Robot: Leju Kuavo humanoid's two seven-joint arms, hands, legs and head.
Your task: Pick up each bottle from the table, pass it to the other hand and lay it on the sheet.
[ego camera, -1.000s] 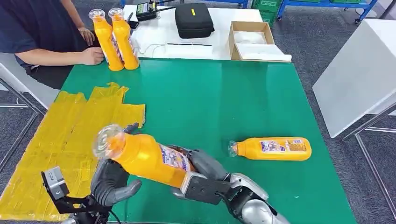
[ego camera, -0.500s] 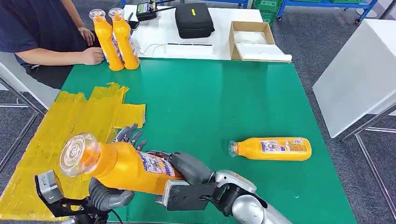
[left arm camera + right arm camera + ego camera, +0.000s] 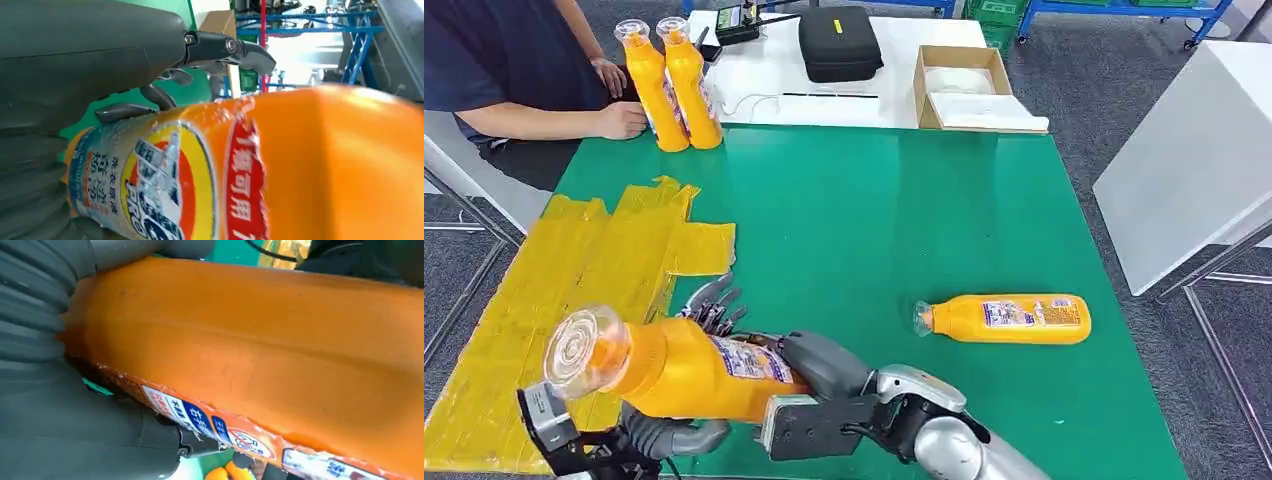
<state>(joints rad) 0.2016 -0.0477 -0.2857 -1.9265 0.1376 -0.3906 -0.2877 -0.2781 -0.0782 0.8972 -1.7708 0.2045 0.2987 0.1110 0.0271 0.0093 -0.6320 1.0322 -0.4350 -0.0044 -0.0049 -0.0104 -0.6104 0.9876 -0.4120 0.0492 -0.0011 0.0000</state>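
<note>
Bottle (image 3: 684, 368) gripped by right hand (image 3: 819, 365); left hand (image 3: 674, 425) beneath, mostly hidden, grip unclear.

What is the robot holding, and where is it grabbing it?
An orange bottle, held across both hands. The right hand grips its base end; the left hand is under its upper body, near the neck.

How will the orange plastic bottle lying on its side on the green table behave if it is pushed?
The orange plastic bottle would probably roll, since its rounded body lies sideways on the flat green table. It looks rigid. Whether it is heavy cannot be told.
</note>
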